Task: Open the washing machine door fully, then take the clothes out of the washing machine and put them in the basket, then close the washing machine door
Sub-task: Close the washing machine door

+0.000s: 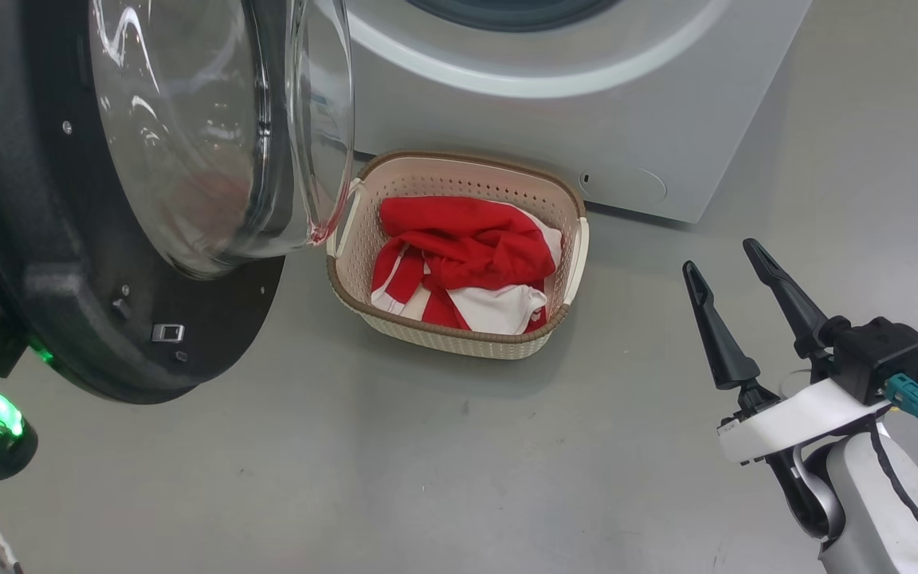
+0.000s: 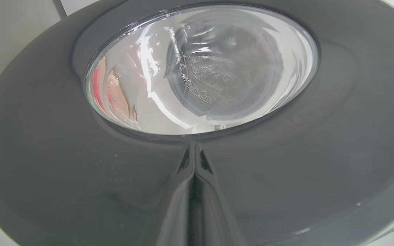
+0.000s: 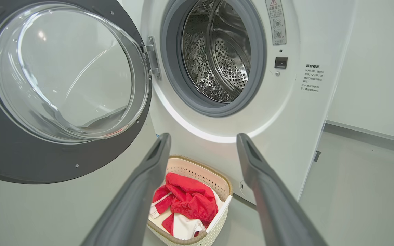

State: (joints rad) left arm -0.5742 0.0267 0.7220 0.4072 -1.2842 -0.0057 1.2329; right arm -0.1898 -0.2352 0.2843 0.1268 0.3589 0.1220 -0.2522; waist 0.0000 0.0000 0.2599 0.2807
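Door [image 1: 29,239]: glossy black rim, clear domed glass. Basket [image 1: 459,339]: cream perforated plastic, holding crumpled red-white clothes [image 1: 467,247]. Left gripper [image 2: 194,152] closed, empty, tips on rim; right gripper [image 1: 720,257] spread wide, empty.

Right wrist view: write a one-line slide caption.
Open right gripper faces the empty drum of the washing machine; the door stands open and the clothes lie in the basket.

Right end effector [image 1: 720,259]: at four o'clock in the head view, fingers spread wide, pointing toward eleven o'clock, pale forearm [image 1: 873,494] trailing toward five o'clock. Left end effector [image 2: 193,184]: fingers pressed together, pointing toward two o'clock.
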